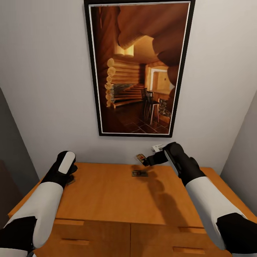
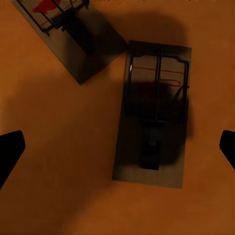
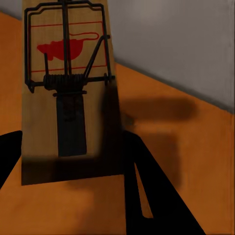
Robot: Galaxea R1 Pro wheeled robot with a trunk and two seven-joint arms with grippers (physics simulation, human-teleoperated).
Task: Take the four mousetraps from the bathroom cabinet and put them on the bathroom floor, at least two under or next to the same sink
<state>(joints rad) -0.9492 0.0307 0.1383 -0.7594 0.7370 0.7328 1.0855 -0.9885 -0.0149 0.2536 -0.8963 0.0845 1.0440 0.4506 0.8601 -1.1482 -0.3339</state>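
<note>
The cabinet (image 1: 107, 192) is right in front of me, and its orange-brown top (image 2: 58, 147) also fills the left wrist view. My right gripper (image 1: 144, 160) is shut on one mousetrap (image 1: 140, 157) and holds it tilted in the air above the rear of the top. The right wrist view shows that mousetrap (image 3: 68, 93) close up between the dark fingers (image 3: 147, 186). A second mousetrap (image 1: 139, 174) lies flat on the top just below it. My left gripper (image 2: 117, 149) hangs open over two more mousetraps, one (image 2: 154, 115) between its fingertips and one (image 2: 68, 29) beside it.
A large framed picture (image 1: 139, 67) hangs on the white wall behind the cabinet. Grey walls close in on the left (image 1: 14, 150) and right (image 1: 242, 150). Drawer fronts with flat pulls (image 1: 75, 241) face me below the top.
</note>
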